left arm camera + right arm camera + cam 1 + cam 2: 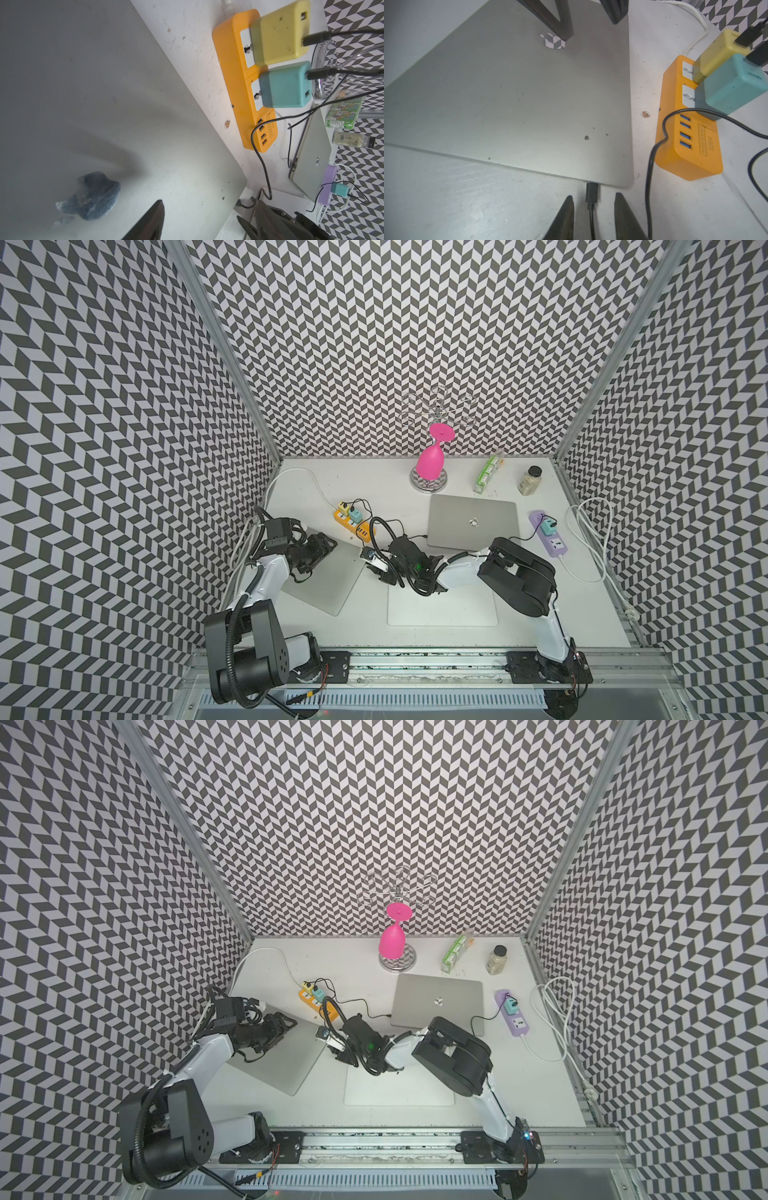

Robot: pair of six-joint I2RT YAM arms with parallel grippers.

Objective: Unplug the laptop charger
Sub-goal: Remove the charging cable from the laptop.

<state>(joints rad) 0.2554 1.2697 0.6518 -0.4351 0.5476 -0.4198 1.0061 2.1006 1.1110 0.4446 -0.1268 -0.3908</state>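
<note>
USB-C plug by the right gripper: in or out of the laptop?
In. Right wrist view: the USB-C plug sits seated in the edge of the laptop; the right gripper straddles it, jaws apart, no contact.

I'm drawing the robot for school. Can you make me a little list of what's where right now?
Laptop: closed, grey, lying flat
Charger plug: black, plugged into the laptop's edge
Right gripper: open, a finger either side of the plug, not touching it
Left gripper: open, over the laptop lid
Power strip: orange, beside the laptop, holding a yellow charger and a teal charger
</note>
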